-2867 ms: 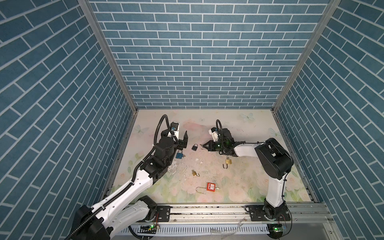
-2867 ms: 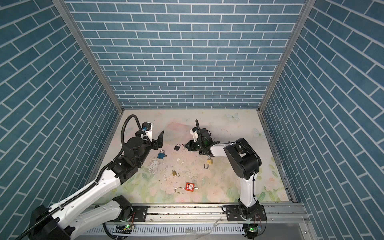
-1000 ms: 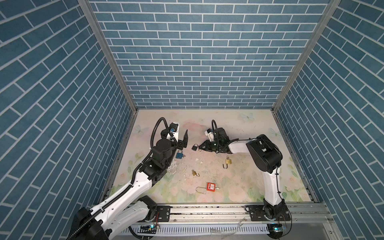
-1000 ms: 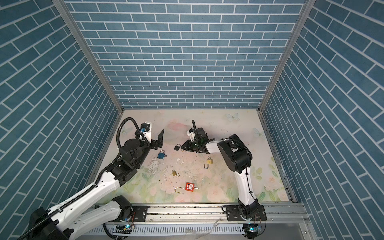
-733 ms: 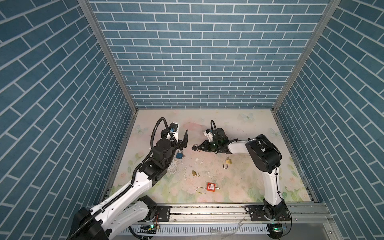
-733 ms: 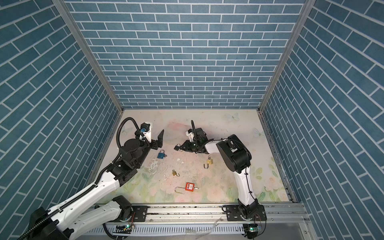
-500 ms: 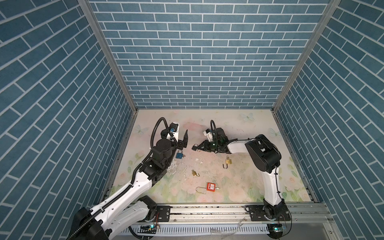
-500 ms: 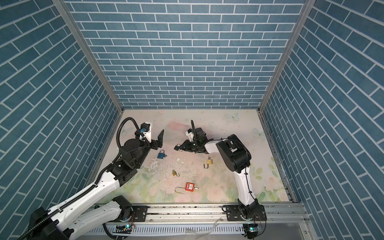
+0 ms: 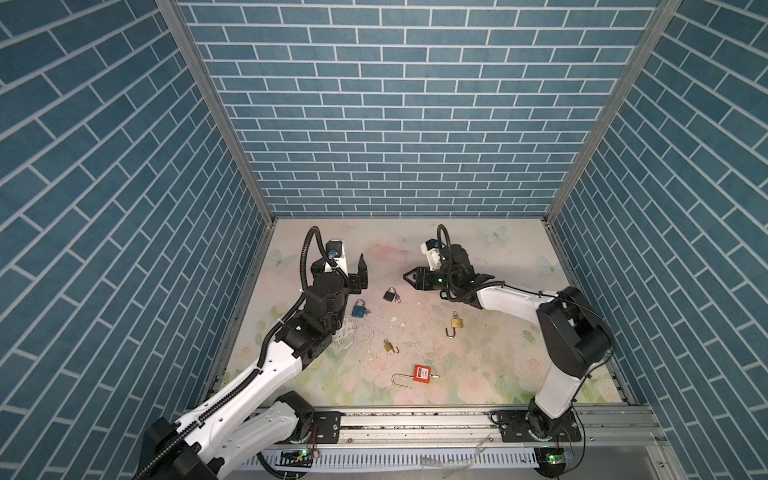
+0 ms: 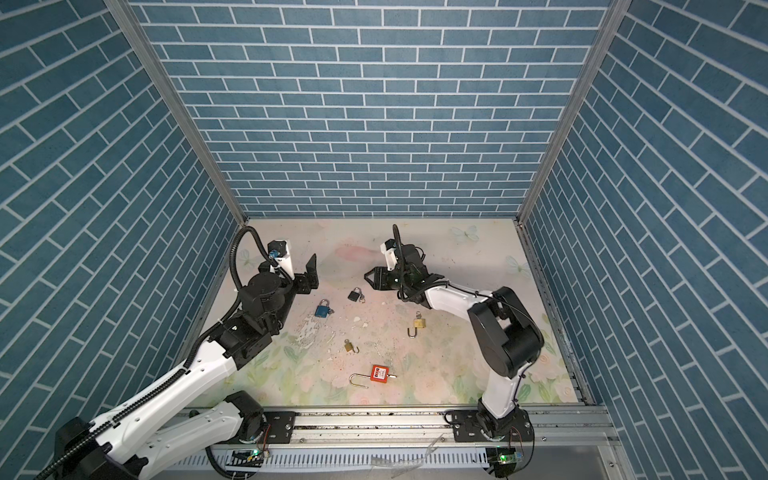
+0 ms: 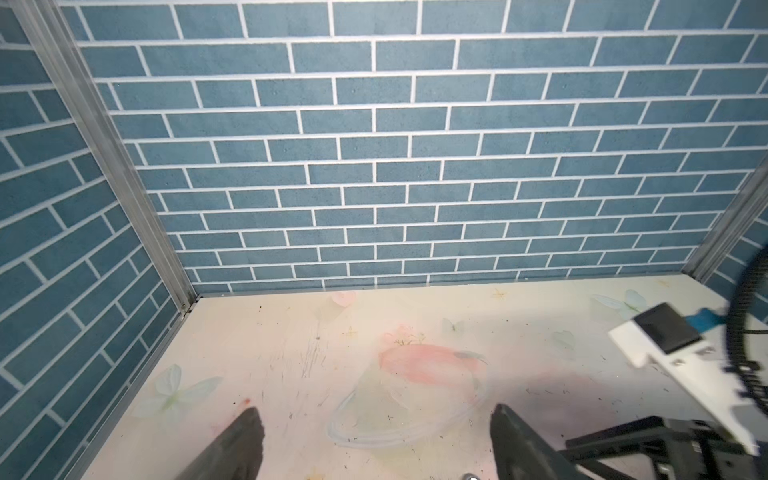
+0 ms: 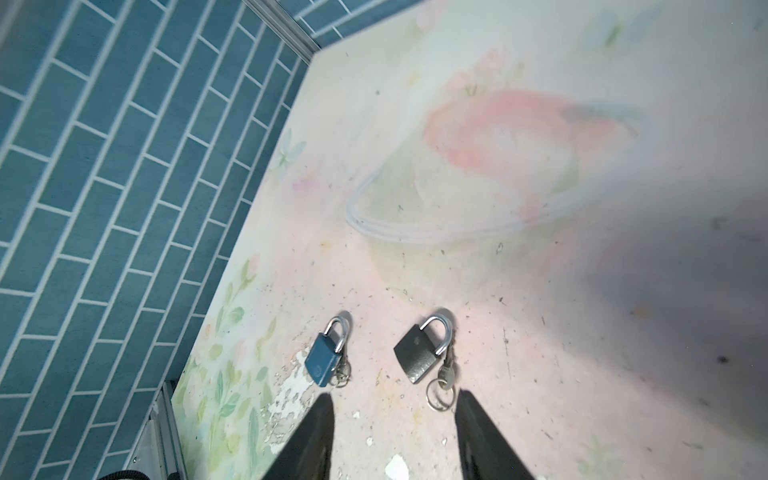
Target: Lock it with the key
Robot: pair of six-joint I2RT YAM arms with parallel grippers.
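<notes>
Read the floral surface [image 9: 498, 257] as a dial in the top views, with twelve at the back wall. The left arm [image 9: 266, 365] reaches in from seven. Its left claw [image 11: 374, 411] sits near ten, lifted off the surface with its fingers spread wide around nothing, and it looks parked clear of the work. The right arm [image 9: 569, 332] folds in from four. Its right claw [image 12: 395, 395] hovers close to twelve with the tips aimed toward nine. Its jaws are parted and empty, probably to leave room to close on a small part.

The red padlock [image 9: 421, 372] lies at six with its long shackle swung out. The blue padlock [image 9: 359, 309] sits toward nine, and its shackle appears seated. The black padlock [image 9: 389, 295], nearest the right claw, lies flat just off centre toward eleven. In the right wrist view its shackle looks pressed home, though I cannot be sure. A brass padlock [image 9: 456, 322] toward three and a smaller brass padlock [image 9: 390, 347] toward seven both show hooked, open shackles, so I judge they are not yet locked.

The key [image 12: 446, 374] lies on its ring beside the black padlock's shackle end, apparently out of the keyway. It is just ahead of one right fingertip [image 12: 469, 415] and free of the claw.
</notes>
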